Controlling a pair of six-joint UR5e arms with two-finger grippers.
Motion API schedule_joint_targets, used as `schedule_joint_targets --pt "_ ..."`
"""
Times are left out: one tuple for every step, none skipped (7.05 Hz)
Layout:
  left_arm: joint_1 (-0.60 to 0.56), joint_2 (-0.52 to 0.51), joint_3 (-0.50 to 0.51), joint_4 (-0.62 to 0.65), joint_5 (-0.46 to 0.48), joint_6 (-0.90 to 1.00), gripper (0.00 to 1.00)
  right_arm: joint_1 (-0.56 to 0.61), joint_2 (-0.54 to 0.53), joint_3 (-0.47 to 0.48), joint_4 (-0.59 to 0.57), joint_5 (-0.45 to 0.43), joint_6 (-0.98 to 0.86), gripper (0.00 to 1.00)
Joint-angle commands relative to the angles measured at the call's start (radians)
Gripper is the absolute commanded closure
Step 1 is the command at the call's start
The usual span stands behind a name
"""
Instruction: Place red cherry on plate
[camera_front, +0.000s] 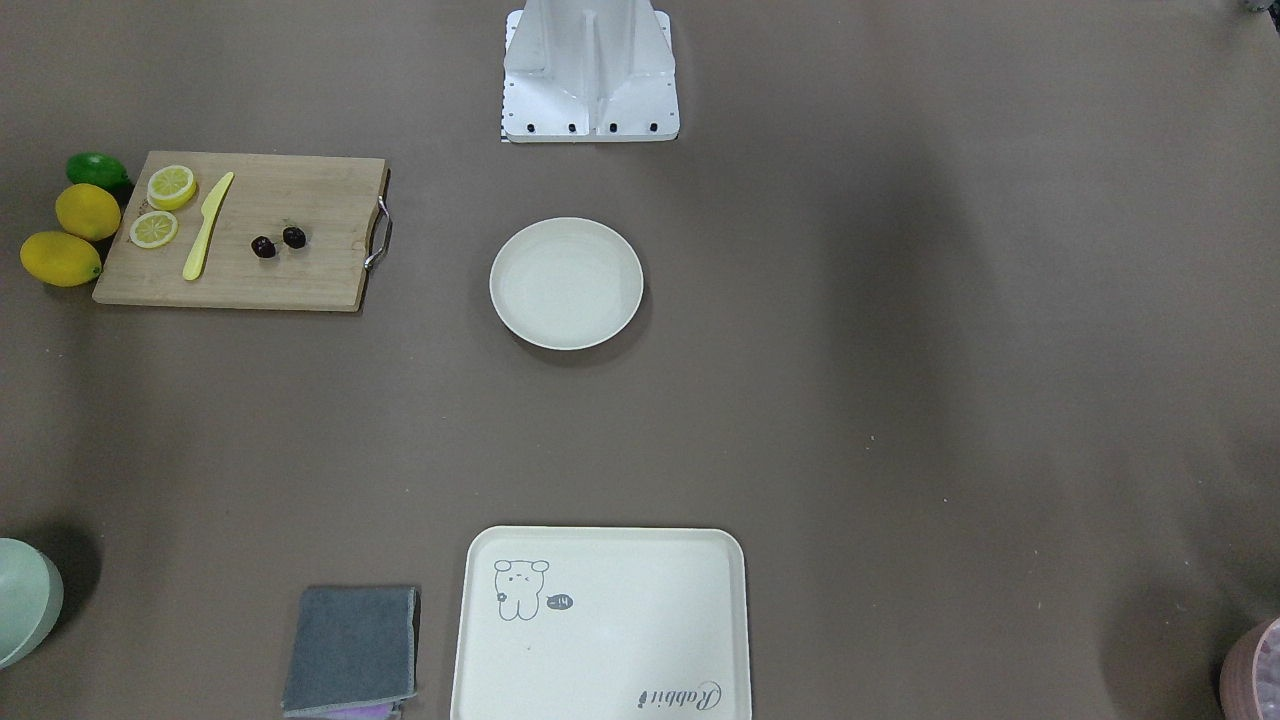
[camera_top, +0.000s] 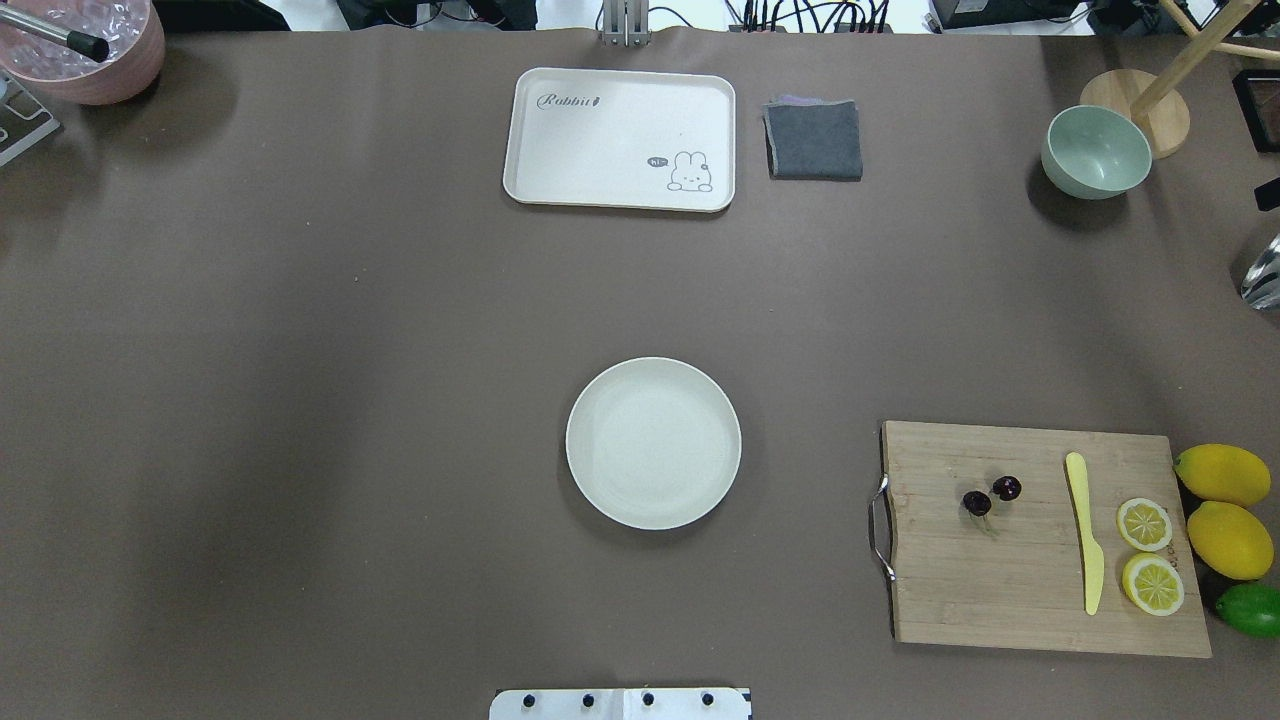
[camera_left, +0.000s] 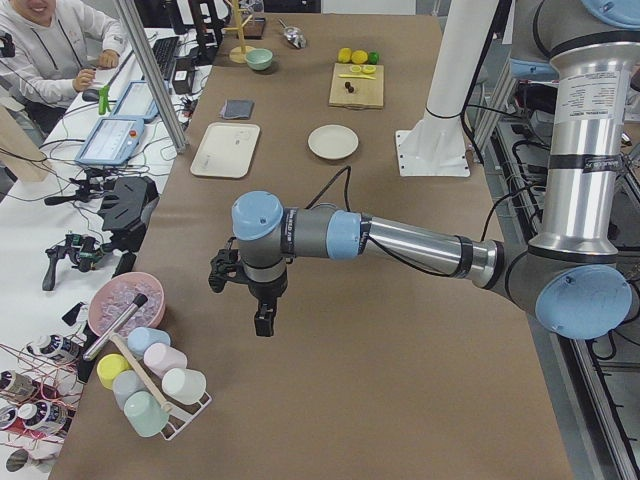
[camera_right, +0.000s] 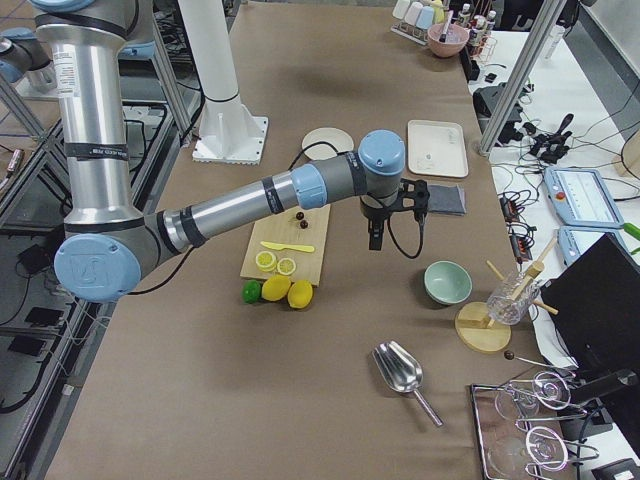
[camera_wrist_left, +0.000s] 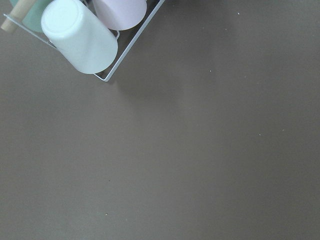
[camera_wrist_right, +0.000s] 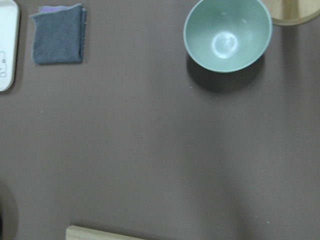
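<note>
Lying on the wooden cutting board (camera_front: 300, 280) near the tabletop's right end, two red cherries rest between the board's metal handle and a yellow knife (camera_front: 207, 225). They are well apart from the plate (camera_front: 566, 283), which sits near the tabletop's middle, in front of the robot's base. The right pincer (camera_right: 377, 238) hangs above the tabletop between the board and the pale green bowl (camera_wrist_right: 227, 35). The left pincer (camera_left: 262, 318) hovers toward the left end, near a rack of cups (camera_left: 150, 385). Both show only in the side views, so whether either is open or closed cannot be told. Two lemon slices (camera_front: 162, 207) lie past the knife
</note>
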Motion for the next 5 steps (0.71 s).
schedule_joint_targets --pt "0.0 0.011 -0.011 -0.001 0.0 -0.001 0.02 -0.033 -0.022 0.005 0.162 0.075 0.004 0.0" --pt "0.0 0.02 -0.02 -0.001 0.0 -0.004 0.02 -0.036 -0.03 0.013 0.191 0.064 0.105 0.0" --pt "0.001 0.02 -0.02 -0.001 0.0 -0.004 0.02 -0.085 -0.031 0.013 0.253 0.034 0.239 0.0" --pt "0.002 0.02 -0.02 -0.001 0.0 -0.004 0.02 -0.193 -0.028 0.011 0.325 -0.023 0.266 0.02" --pt "0.003 0.02 -0.02 -0.002 0.0 -0.004 0.02 -0.325 -0.022 0.013 0.344 -0.11 0.271 0.02"
